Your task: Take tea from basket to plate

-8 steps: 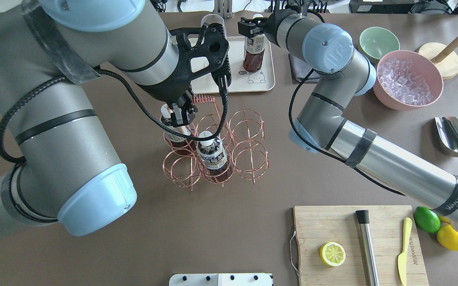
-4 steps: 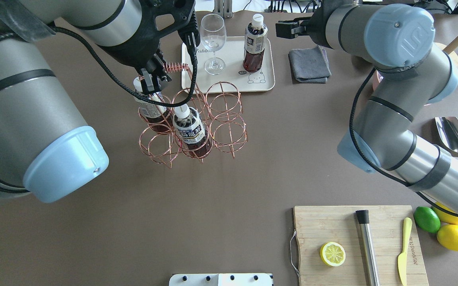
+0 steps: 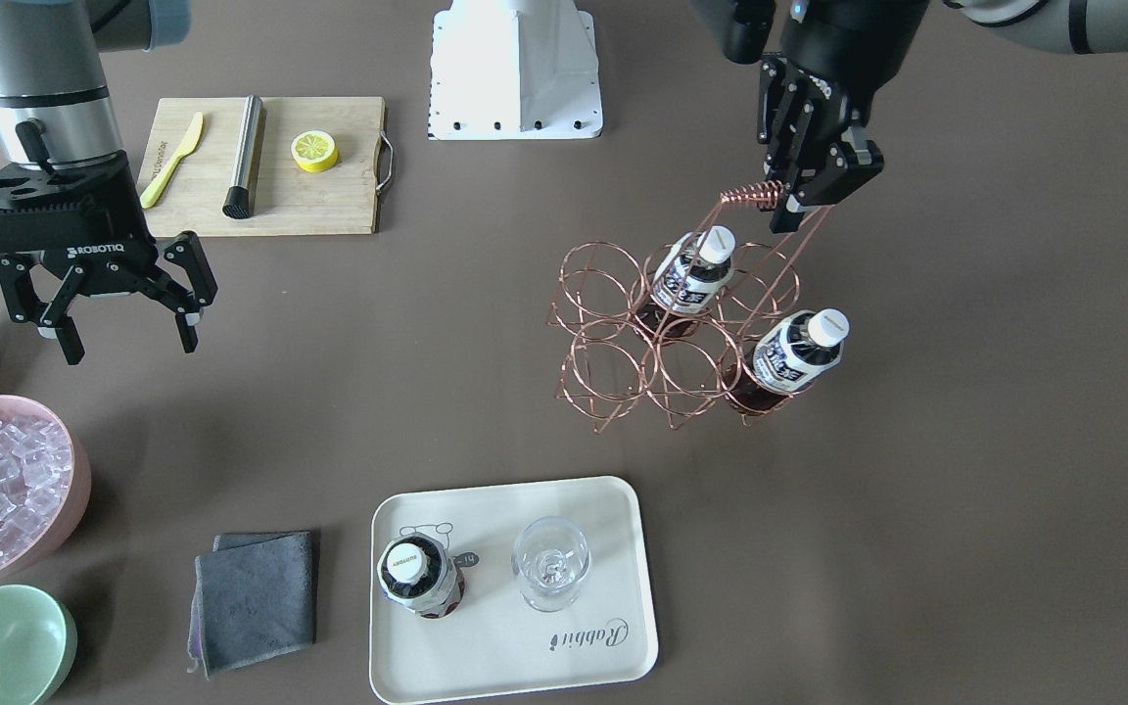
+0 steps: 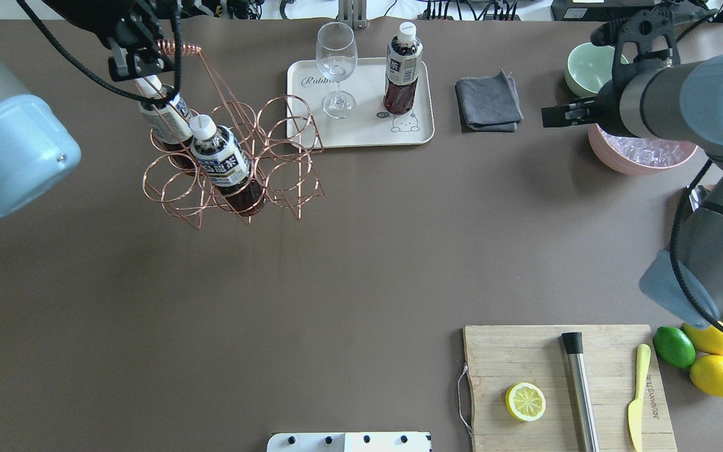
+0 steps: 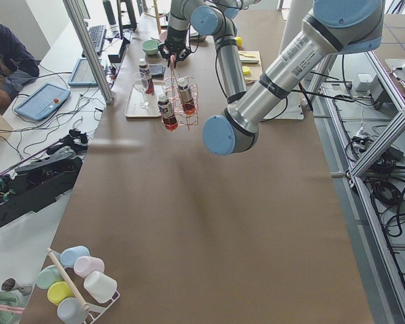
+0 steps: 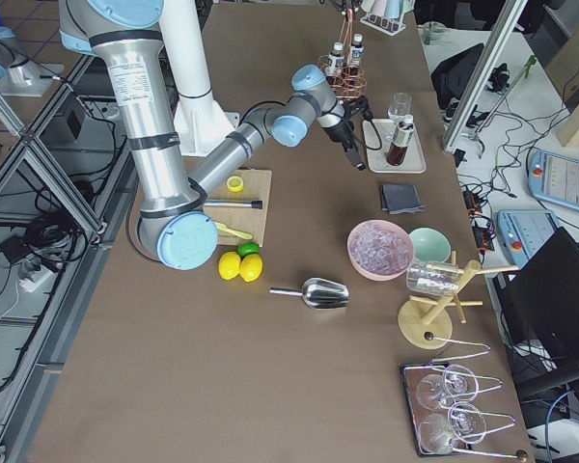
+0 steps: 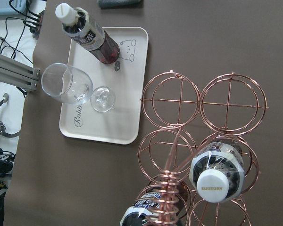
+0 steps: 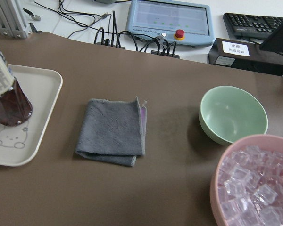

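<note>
My left gripper (image 3: 799, 191) is shut on the coiled handle (image 4: 179, 47) of the copper wire basket (image 4: 236, 157), far left of the plate. Two tea bottles (image 4: 220, 160) (image 4: 164, 116) stand in the basket, and the left wrist view shows one of their white caps (image 7: 212, 175). A third tea bottle (image 4: 402, 69) stands upright on the cream plate (image 4: 361, 135) beside a wine glass (image 4: 336, 63). My right gripper (image 3: 123, 338) is open and empty, off to the right of the plate near the pink bowl (image 4: 641, 154).
A grey cloth (image 4: 487, 103) lies right of the plate, with the mint-green bowl (image 4: 587, 63) and the ice-filled pink bowl beyond it. A cutting board (image 4: 524, 351) with a lemon half, muddler and knife is near right. Whole citrus fruits (image 4: 716, 373) lie beside it.
My left gripper has carried the basket with its two bottles left and farther away. My right gripper has drawn away from the bottle on the plate and moved right, towards the bowls.
</note>
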